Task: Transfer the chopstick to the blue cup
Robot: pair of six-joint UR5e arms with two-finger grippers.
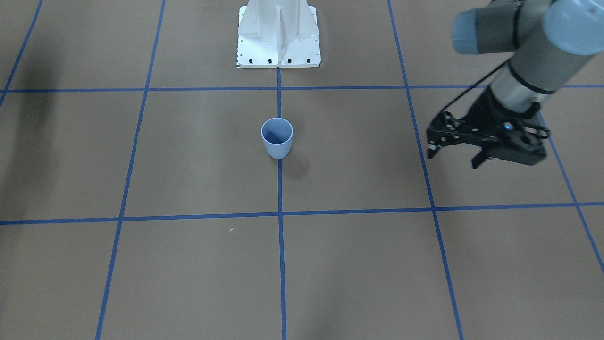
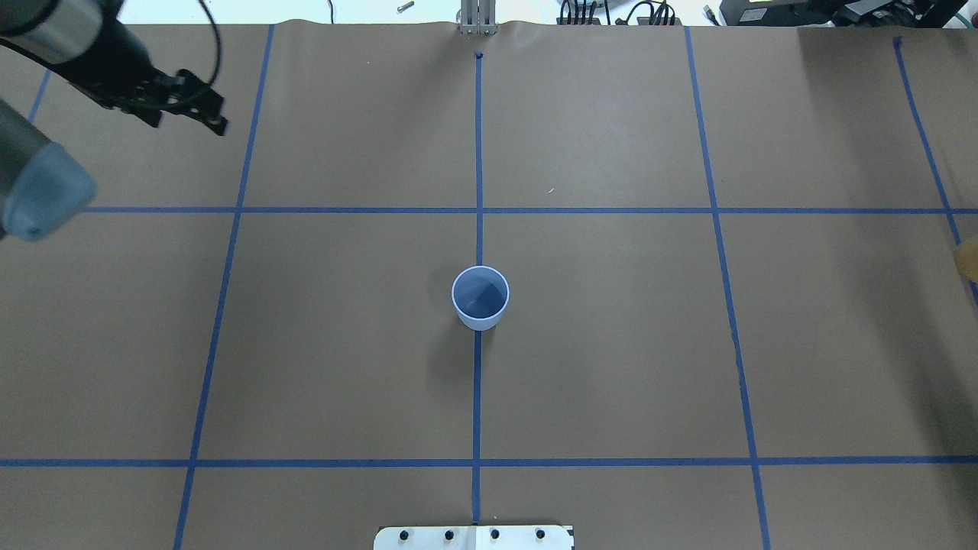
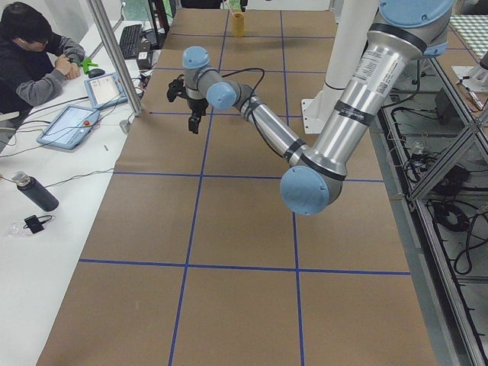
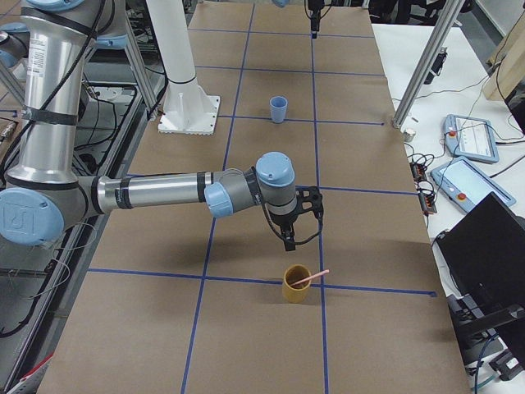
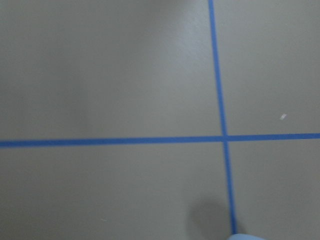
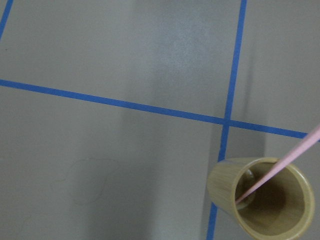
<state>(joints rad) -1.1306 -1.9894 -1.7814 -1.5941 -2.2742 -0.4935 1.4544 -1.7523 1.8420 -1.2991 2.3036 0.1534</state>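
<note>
The blue cup (image 1: pixel 277 138) stands upright at the table's middle on a blue tape line; it also shows in the overhead view (image 2: pixel 480 298) and the right side view (image 4: pixel 279 108). The pale pink chopstick (image 4: pixel 312 278) leans in a yellow bamboo cup (image 4: pixel 296 284), with its end over the rim; the right wrist view shows it too (image 6: pixel 280 167). My left gripper (image 1: pixel 454 158) is open and empty, far out on my left (image 2: pixel 189 124). My right gripper (image 4: pixel 302 230) hangs just above and beyond the bamboo cup; it is open.
The bamboo cup (image 6: pixel 260 202) sits by a tape crossing at my far right, just at the overhead view's edge (image 2: pixel 967 260). The white robot base (image 1: pixel 278 35) stands behind the blue cup. An operator (image 3: pixel 34 57) sits at a side desk with tablets.
</note>
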